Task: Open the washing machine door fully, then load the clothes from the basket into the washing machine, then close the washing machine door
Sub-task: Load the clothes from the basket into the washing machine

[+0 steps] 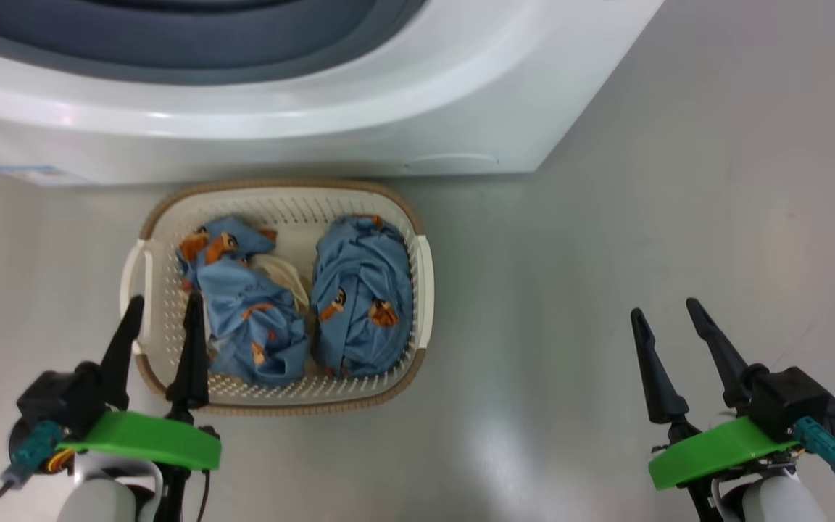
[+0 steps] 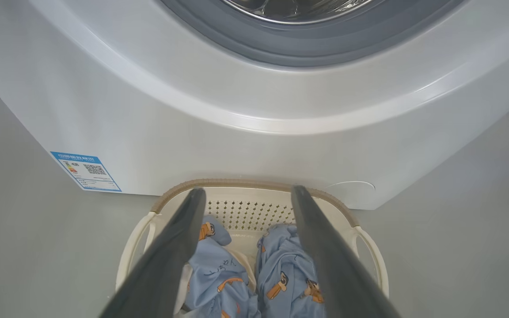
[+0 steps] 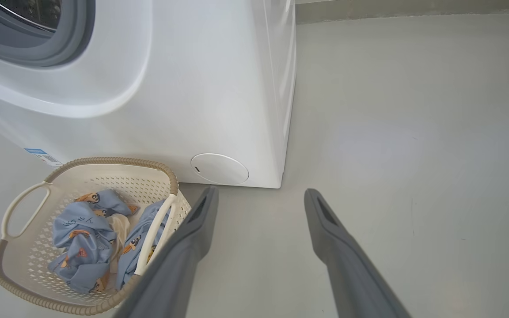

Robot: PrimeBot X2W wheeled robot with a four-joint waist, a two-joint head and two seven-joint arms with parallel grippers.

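The cream basket (image 1: 421,290) (image 2: 369,247) (image 3: 20,265) stands on the floor just in front of the white washing machine (image 1: 316,138) (image 2: 237,132) (image 3: 192,88). Two bundles of light blue clothes (image 1: 363,297) (image 1: 251,312) (image 2: 283,274) (image 3: 77,238) lie side by side in it. The machine's grey gasket and steel drum (image 2: 298,9) are exposed; the door is out of view. My left gripper (image 1: 164,308) (image 2: 245,194) hangs open above the basket's near left corner. My right gripper (image 1: 667,308) (image 3: 261,194) stands open over bare floor to the basket's right.
A round service flap (image 3: 219,169) and a blue label sticker (image 2: 85,171) sit low on the washer's front. Grey floor (image 1: 678,217) stretches open to the right of the machine and basket. A dark edge shows at the far left of the head view.
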